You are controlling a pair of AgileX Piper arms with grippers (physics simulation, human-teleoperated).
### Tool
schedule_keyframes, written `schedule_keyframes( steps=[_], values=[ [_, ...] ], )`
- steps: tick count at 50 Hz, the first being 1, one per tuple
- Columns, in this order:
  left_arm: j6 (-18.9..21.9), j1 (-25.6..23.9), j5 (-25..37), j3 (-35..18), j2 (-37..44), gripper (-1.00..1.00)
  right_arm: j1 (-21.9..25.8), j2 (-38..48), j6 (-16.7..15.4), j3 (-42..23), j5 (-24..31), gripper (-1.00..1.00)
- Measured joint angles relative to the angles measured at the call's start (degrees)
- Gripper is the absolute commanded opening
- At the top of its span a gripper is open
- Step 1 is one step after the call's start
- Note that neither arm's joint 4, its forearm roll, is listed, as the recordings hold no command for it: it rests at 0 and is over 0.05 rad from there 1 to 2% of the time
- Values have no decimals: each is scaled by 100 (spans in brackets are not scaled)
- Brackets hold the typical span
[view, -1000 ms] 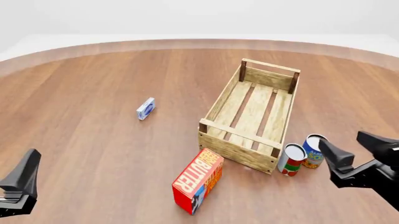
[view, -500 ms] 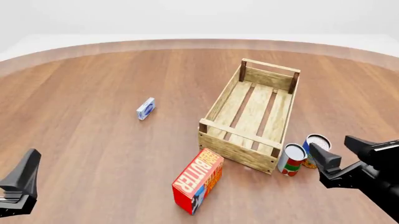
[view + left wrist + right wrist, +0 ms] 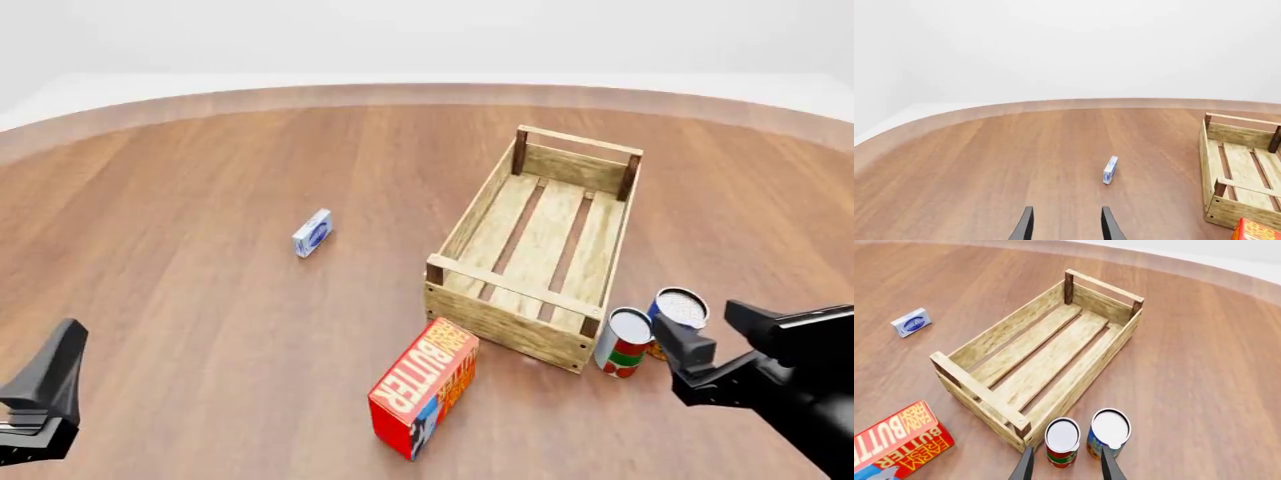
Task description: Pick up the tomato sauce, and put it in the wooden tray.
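The tomato sauce (image 3: 623,342) is a small red, white and green can with a silver top. It stands upright at the near right corner of the wooden tray (image 3: 541,250), also seen as tomato sauce (image 3: 1063,442) and wooden tray (image 3: 1047,360). My right gripper (image 3: 705,338) hovers open just right of and nearer than the can, touching nothing. In the right wrist view, the right gripper (image 3: 1066,471) has its fingers spread with both cans beyond them. At the near left, my left gripper (image 3: 51,385) is far from everything, and the left gripper (image 3: 1066,227) is open and empty.
A blue-and-yellow can (image 3: 674,315) stands right beside the tomato sauce, also seen as can (image 3: 1109,432). A red butter box (image 3: 424,388) lies in front of the tray's near end. A small blue box (image 3: 311,233) sits left of the tray on the wooden table.
My right gripper has moved left and lower, closer to the two cans, uncovering the top of the blue-and-yellow can. The left arm and all objects have stayed put.
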Motion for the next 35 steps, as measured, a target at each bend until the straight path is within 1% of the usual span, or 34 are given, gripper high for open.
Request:
schedule_keyframes(
  steps=[35],
  values=[
    [0, 0, 0, 0, 0, 100, -63, 731, 19, 157, -688, 100]
  ],
)
